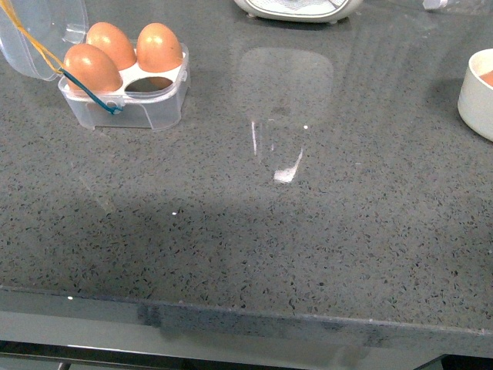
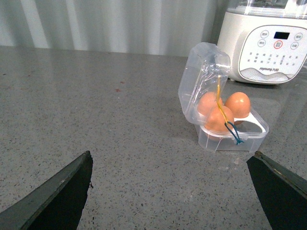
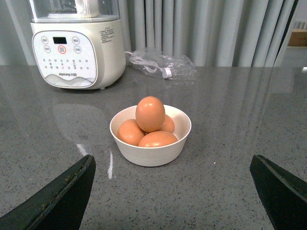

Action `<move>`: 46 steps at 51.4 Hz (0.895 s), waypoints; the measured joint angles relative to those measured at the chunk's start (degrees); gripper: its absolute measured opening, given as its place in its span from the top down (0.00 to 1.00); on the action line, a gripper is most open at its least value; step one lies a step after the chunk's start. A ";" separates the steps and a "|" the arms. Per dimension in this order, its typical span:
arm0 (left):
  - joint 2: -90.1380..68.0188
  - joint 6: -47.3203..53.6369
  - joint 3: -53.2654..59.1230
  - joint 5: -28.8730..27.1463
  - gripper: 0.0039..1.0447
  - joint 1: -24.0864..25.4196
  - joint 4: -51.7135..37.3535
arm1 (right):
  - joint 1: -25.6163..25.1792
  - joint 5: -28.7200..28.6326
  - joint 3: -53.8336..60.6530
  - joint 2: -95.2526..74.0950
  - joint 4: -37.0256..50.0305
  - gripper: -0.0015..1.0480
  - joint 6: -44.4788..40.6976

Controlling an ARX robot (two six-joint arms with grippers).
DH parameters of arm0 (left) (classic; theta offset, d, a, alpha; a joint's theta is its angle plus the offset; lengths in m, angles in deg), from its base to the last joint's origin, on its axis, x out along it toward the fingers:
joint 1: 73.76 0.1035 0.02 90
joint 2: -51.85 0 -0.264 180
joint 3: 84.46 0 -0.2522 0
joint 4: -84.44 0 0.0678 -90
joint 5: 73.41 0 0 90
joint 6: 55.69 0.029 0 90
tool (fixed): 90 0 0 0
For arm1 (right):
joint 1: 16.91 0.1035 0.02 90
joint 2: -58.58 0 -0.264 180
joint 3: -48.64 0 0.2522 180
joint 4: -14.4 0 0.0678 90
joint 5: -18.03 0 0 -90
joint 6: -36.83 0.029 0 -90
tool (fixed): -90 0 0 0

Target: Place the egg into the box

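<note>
The clear plastic box stands at the far left of the grey counter, lid open, with three brown eggs in its white tray and one hole free at the front right. It also shows in the left wrist view, ahead of my open, empty left gripper. A white round bowl holds several brown eggs; the top egg sits highest. My right gripper is open and empty, short of the bowl. In the front view only the bowl's edge shows at the right; a black bit of my right gripper shows at the bottom right.
A white kitchen appliance stands at the back of the counter, also in the left wrist view and the right wrist view. A clear plastic bag with a cable lies behind the bowl. The counter's front edge runs near me.
</note>
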 joint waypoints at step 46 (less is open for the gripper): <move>0.00 -0.02 0.00 0.00 0.06 0.00 0.00 | 0.00 0.00 0.00 0.00 0.00 0.07 0.00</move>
